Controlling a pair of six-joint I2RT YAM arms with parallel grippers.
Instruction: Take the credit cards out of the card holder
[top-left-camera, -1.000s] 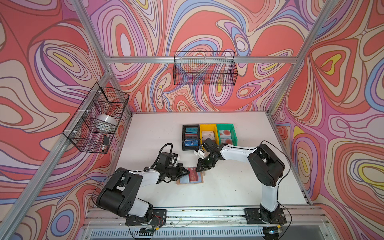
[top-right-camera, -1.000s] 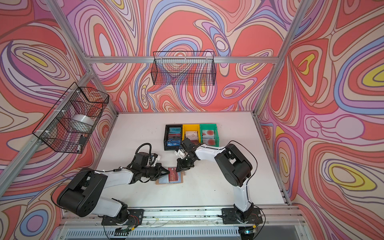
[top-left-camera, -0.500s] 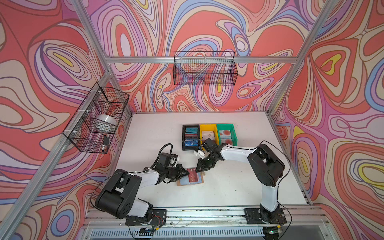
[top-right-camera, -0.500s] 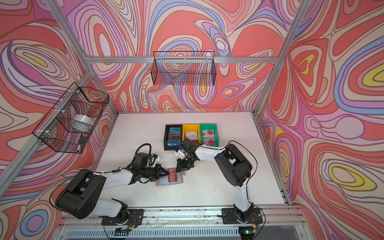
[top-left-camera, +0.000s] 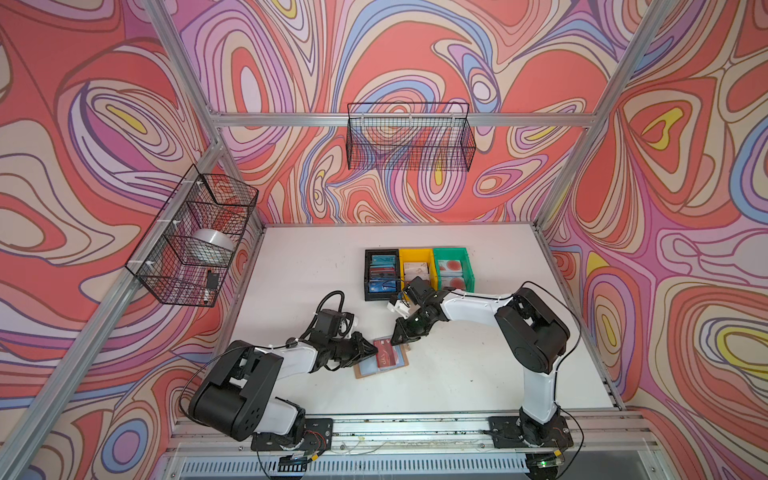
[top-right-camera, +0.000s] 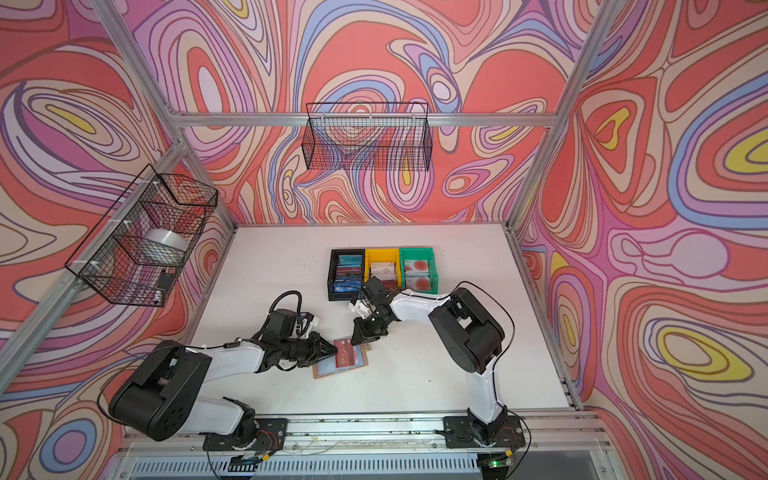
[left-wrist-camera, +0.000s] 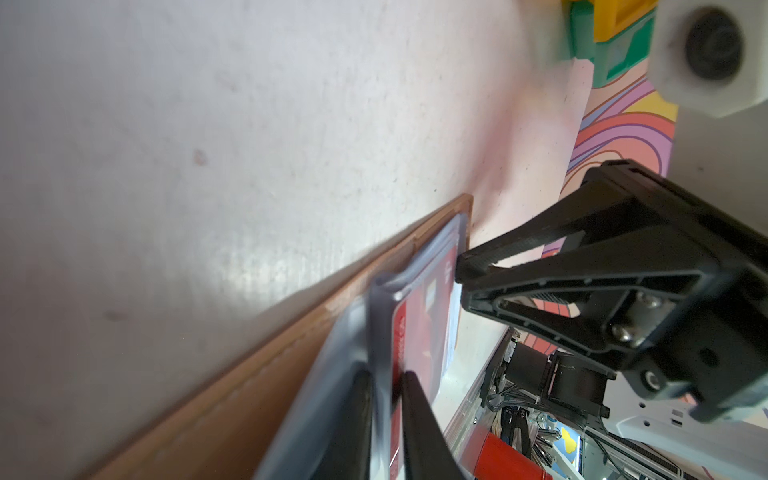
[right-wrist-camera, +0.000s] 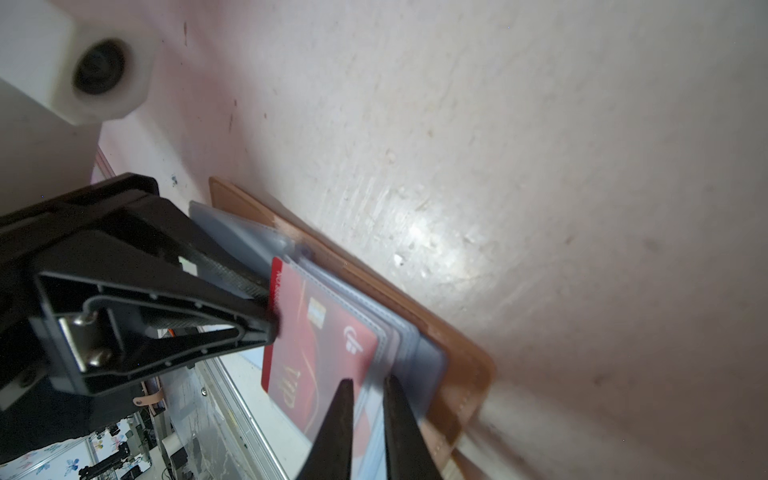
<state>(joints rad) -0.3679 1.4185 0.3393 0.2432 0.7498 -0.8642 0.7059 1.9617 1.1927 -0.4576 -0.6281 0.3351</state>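
left pincer (top-left-camera: 374, 353): its jaws have eased slightly apart within the last second; they now stand narrow about the near edge of the dark red card (right-wrist-camera: 328, 345) and one of the sleeve pages (left-wrist-camera: 380, 332), and I cannot tell whether they still bite
unchanged: both arms, the card and the holder lie where they lay a second ago
meaning: the card is part-way out of its sleeve, not free; the slackening reads as a let-go or a fresh grip, so the pull looks unfinished
dark red card: flat and face up on the open pages; a long edge faces the left pincer, so its long axis seems to run from the table's front toward its back, a little tilted
card holder (right-wrist-camera: 465, 374): open flat on the white table (top-left-camera: 457, 374), between the two pincers; long axis left to right, right end farther back
right pincer (top-left-camera: 395, 340): narrow, pinching the sleeve pages at the holder's far side, which should pin them
behind: black bin (top-left-camera: 367, 274), yellow bin (top-left-camera: 415, 250) and green bin (top-left-camera: 468, 268), cards already in them
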